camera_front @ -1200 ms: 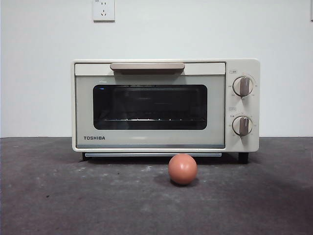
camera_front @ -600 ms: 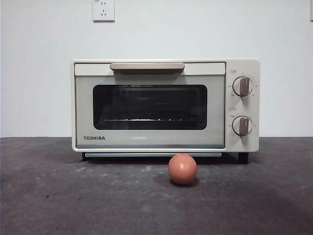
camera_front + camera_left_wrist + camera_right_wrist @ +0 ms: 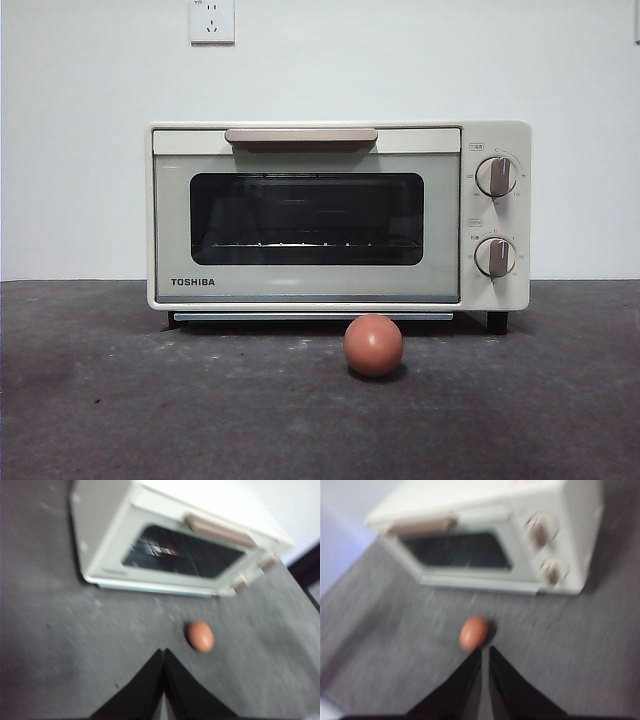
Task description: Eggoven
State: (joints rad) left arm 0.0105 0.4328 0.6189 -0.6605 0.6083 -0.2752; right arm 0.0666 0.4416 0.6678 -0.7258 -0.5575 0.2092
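Cream oven (image 3: 338,215) at the back of the grey table (image 3: 120,420), door shut; reddish-brown egg (image 3: 373,345) just before it; left gripper (image 3: 163,652) pressed together above the table; right gripper (image 3: 485,651) nearly closed, well above the table.

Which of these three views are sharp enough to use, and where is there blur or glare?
Front view: sharp, evenly lit; the egg casts a soft shadow on the table, and the oven window shows faint reflections. Left wrist view: slightly soft, with bright reflections in the window glass. Right wrist view: clearly motion-blurred, knobs and egg smeared.
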